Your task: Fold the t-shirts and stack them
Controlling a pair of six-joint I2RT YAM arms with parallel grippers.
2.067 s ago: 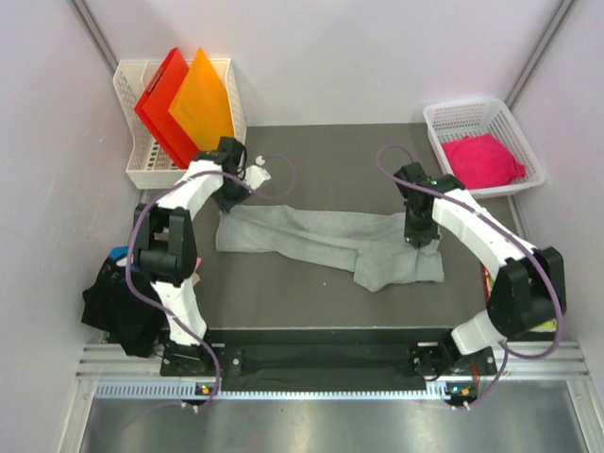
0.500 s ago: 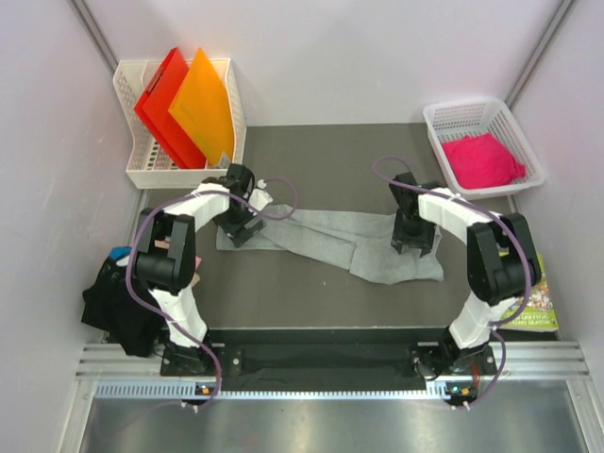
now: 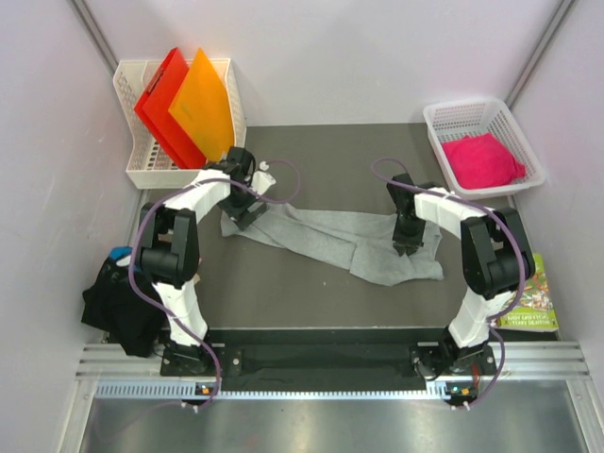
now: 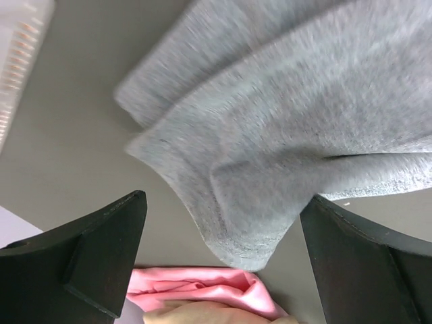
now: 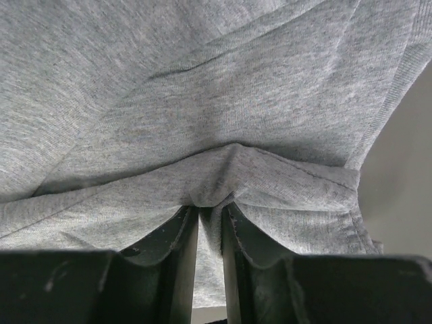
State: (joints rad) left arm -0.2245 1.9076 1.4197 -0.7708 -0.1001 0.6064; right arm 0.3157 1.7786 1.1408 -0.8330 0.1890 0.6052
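The light grey t-shirt (image 3: pixel 321 241) lies stretched in a crumpled band across the dark table (image 3: pixel 330 156). My left gripper (image 3: pixel 247 215) hovers over its left end, fingers wide open. In the left wrist view a rounded corner of the grey t-shirt (image 4: pixel 304 121) hangs between the spread fingers of my left gripper (image 4: pixel 223 202), untouched by either. My right gripper (image 3: pixel 408 243) is down on the shirt's right part. The right wrist view shows my right gripper (image 5: pixel 210 209) slightly open around a raised fold of the grey t-shirt (image 5: pixel 202 88). The pink t-shirt (image 3: pixel 483 159) lies in the right basket. The black t-shirt (image 3: pixel 118 307) is bunched at the left edge.
A white basket (image 3: pixel 151 175) at the back left holds red and orange folders (image 3: pixel 184 109). Another white basket (image 3: pixel 444 127) stands at the back right. A green picture book (image 3: pixel 528 304) lies at the right edge. A pink fold (image 4: pixel 202 287) shows at the bottom of the left wrist view.
My right gripper has opened slightly at a fold of the grey shirt. My left gripper has moved a little toward the back, opening wide, and the shirt's left end has shifted slightly.
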